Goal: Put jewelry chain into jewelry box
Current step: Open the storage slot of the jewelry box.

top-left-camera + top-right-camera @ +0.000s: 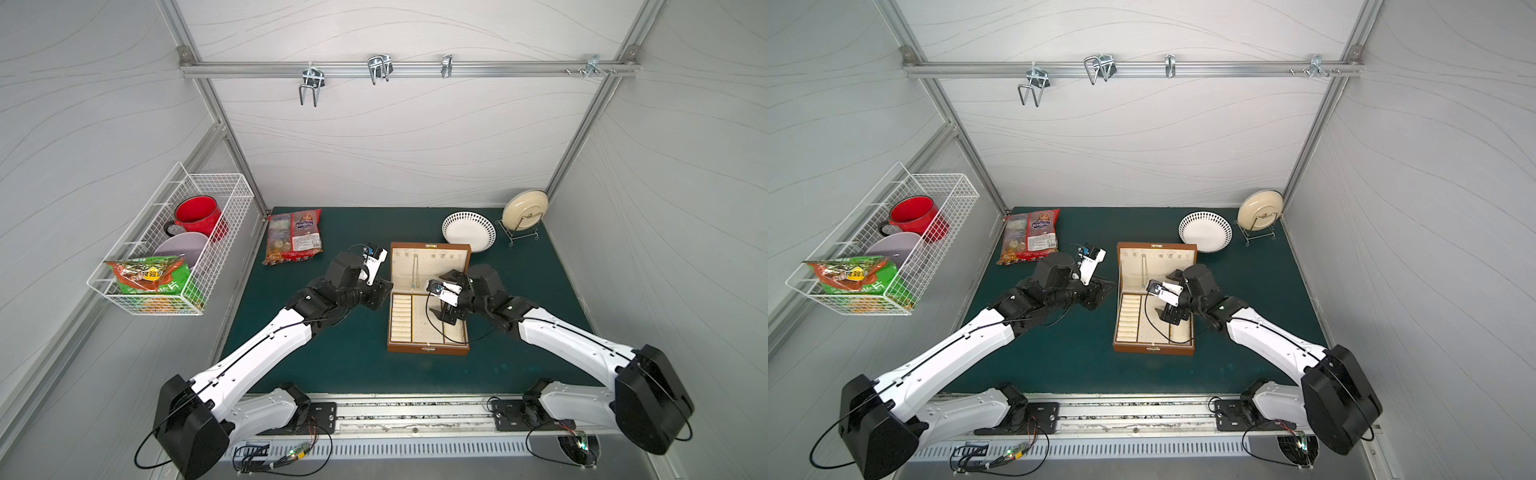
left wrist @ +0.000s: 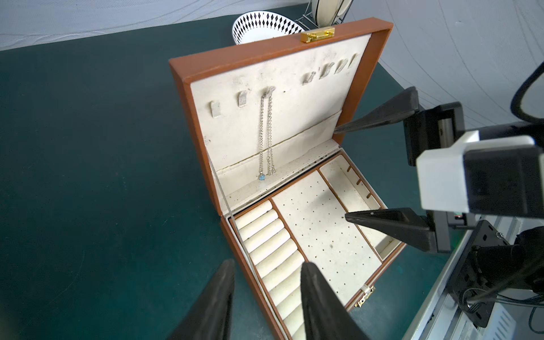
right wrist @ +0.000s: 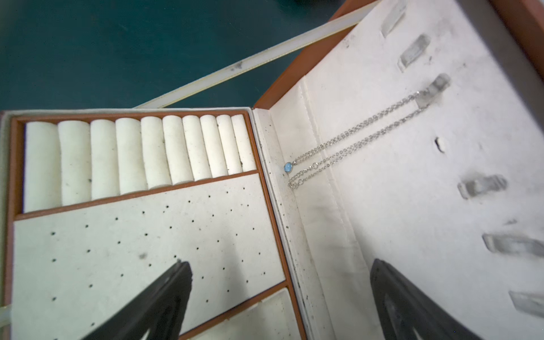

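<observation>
Left wrist view: the jewelry box (image 2: 188, 77) stands open, and the jewelry chain (image 2: 265, 132) hangs doubled from a hook (image 2: 268, 89) in its upright lid. The right gripper (image 2: 340, 173), reaching in over the tray, has its jaws spread wide and empty. The left gripper (image 2: 266, 272), beside the box's left edge, is partly open, holding nothing. In both top views each arm extends forward, wrist bent inward.

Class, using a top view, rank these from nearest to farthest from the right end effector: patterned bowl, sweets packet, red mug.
From the right end effector, over the open box:
1. Patterned bowl, behind the box.
2. Sweets packet, back left on the mat.
3. Red mug, in the wall basket.
</observation>
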`<state>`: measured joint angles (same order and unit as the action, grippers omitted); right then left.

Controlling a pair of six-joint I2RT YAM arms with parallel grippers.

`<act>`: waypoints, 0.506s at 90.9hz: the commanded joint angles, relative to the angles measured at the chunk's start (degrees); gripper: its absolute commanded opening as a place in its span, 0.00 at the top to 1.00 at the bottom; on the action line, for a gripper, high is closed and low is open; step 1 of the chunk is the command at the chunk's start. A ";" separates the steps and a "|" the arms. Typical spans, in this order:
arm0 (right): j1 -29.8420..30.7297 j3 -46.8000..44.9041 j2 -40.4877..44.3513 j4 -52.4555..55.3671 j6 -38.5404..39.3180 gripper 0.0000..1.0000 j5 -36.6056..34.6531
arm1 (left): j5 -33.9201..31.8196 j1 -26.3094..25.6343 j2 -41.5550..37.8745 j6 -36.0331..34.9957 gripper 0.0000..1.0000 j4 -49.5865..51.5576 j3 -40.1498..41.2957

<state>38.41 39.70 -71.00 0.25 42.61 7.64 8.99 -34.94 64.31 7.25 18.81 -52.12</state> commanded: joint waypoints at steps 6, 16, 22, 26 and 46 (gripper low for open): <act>-0.63 2.39 -3.73 -4.47 5.90 0.01 4.38 | 0.49 -0.20 0.94 -0.15 0.58 -4.30 -0.23; -0.83 3.95 -6.97 -5.50 7.60 0.01 4.59 | 0.12 -0.19 1.88 -0.12 0.59 -3.97 -0.72; -0.93 5.17 -9.02 -5.52 8.84 0.01 4.64 | -0.27 -0.14 1.77 -0.27 0.59 -3.74 -0.66; -0.91 5.95 -10.27 -5.48 9.55 0.01 4.47 | -0.43 -0.21 1.58 -0.44 0.59 -3.83 -0.37; -2.56 8.73 -13.96 -4.15 8.10 0.01 5.54 | -1.12 -0.12 1.10 -1.01 0.59 -3.60 -0.22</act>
<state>36.93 46.83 -84.09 -4.03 50.98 11.33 8.54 -34.94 65.84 7.18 17.65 -51.90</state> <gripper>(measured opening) 0.992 0.414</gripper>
